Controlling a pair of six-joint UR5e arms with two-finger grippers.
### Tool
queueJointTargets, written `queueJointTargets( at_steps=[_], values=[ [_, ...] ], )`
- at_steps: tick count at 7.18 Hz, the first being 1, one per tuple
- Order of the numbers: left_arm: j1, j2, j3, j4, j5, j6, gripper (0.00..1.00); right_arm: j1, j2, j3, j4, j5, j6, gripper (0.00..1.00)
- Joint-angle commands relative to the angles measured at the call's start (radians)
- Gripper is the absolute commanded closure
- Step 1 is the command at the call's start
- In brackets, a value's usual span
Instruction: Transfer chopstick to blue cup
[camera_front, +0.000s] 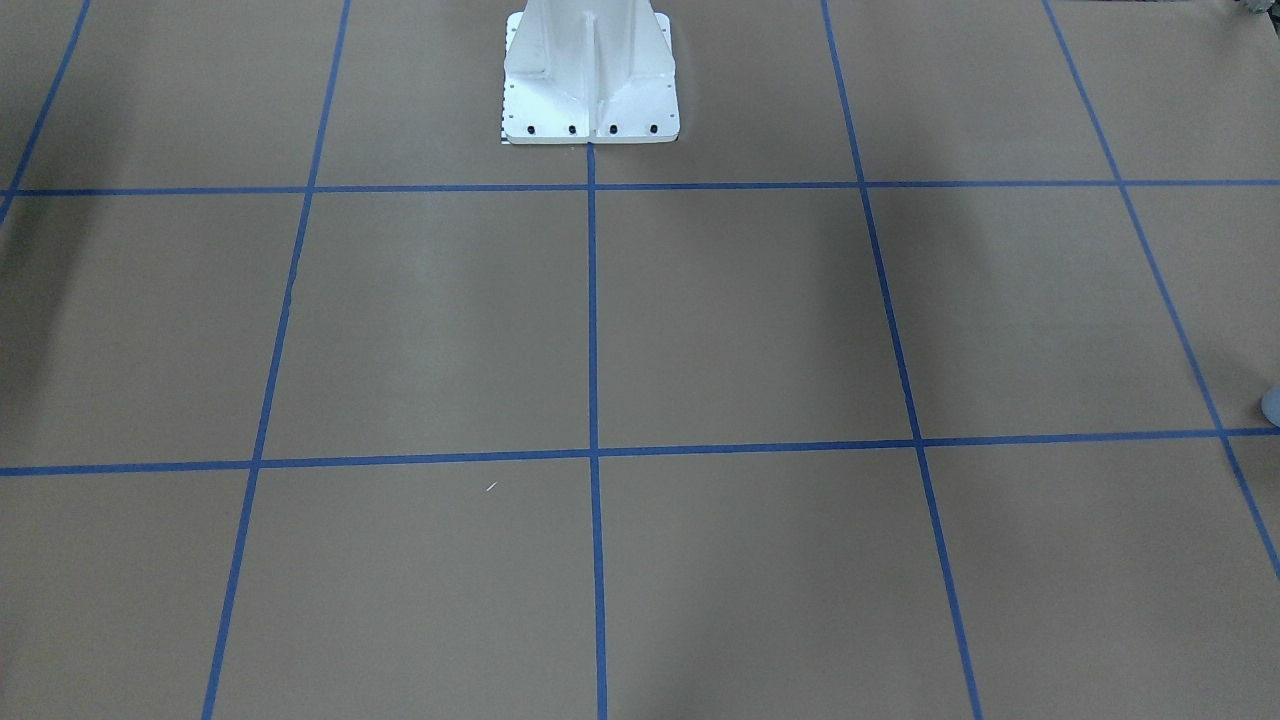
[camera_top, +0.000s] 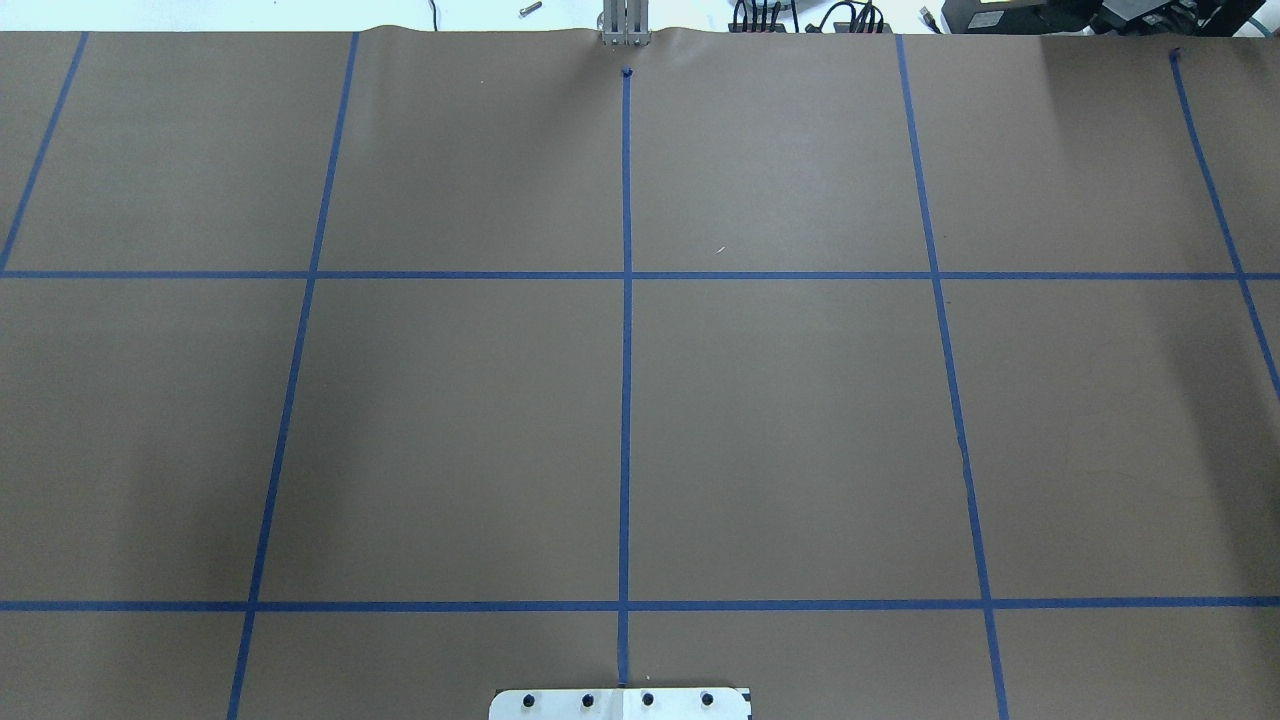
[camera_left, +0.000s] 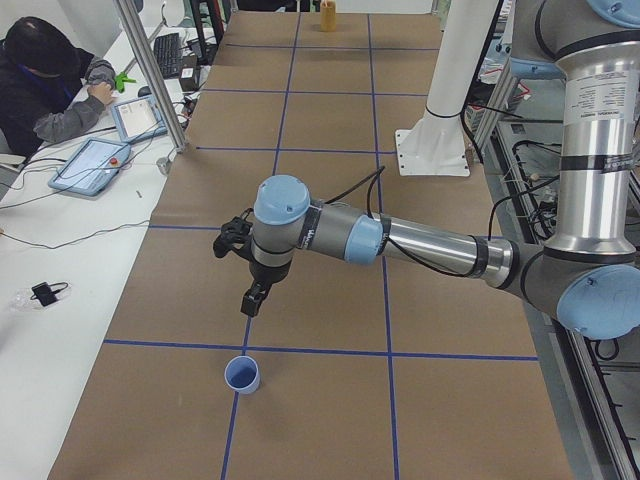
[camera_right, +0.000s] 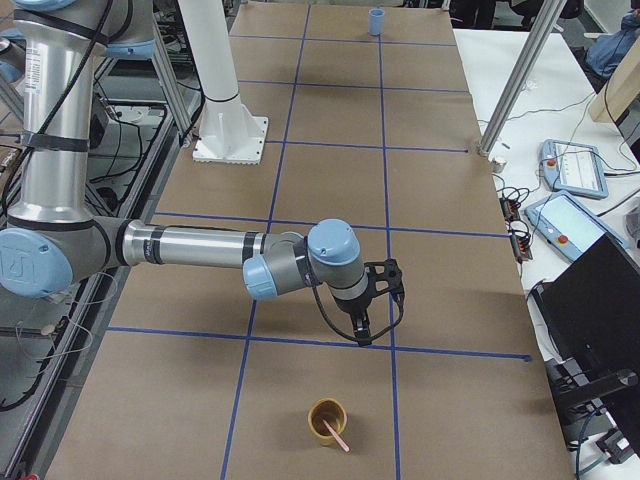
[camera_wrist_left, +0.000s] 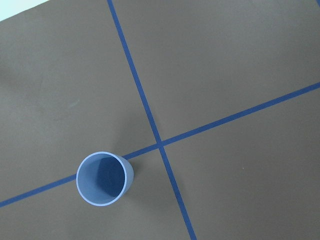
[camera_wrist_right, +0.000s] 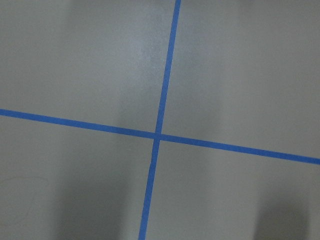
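Brown paper gridded with blue tape (camera_top: 627, 300) covers the table (camera_top: 800, 420). I see the blue cup (camera_left: 242, 375) upright on a tape line near the table's end on the robot's left, with the left gripper (camera_left: 254, 297) hanging above the paper near it. The chopstick (camera_right: 336, 433) leans in a mustard cup (camera_right: 316, 425) near the opposite end, close to the right gripper (camera_right: 362, 331). From these side views I cannot tell how far either claw is open.

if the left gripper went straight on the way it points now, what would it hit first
Probably the table, by the tape crossing beside the blue cup. The left gripper points downward; depth is unclear, so it could clip the cup's rim instead.
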Motion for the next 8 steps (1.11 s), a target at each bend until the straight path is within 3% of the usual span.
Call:
queueJointTargets(
  at_steps=[1,2,3,4,5,7,8],
  values=[
    [0.000,-0.052,0.076,-0.074,-0.037,0.002,0.01,0.000,-0.016,-0.012,0.147,0.010,0.015,0.00],
    [0.000,-0.054,0.077,-0.077,-0.040,0.002,0.01,0.000,-0.011,0.017,0.151,0.075,0.145,0.00],
    [0.000,-0.052,0.043,-0.086,-0.040,-0.004,0.01,-0.024,-0.006,0.071,0.146,0.099,0.290,0.00],
    [0.011,-0.062,0.073,-0.088,-0.038,-0.012,0.03,-0.090,-0.002,0.108,0.142,0.094,0.371,0.00],
    [0.011,-0.078,0.146,-0.114,-0.037,0.000,0.02,-0.162,0.044,0.115,0.140,0.076,0.510,0.00],
    [0.011,-0.109,0.408,-0.344,-0.029,0.029,0.01,-0.248,0.096,0.127,0.089,-0.005,0.557,0.00],
    [0.011,-0.137,0.507,-0.397,-0.029,0.029,0.01,-0.258,0.112,0.152,0.036,-0.008,0.561,0.00]
  ],
)
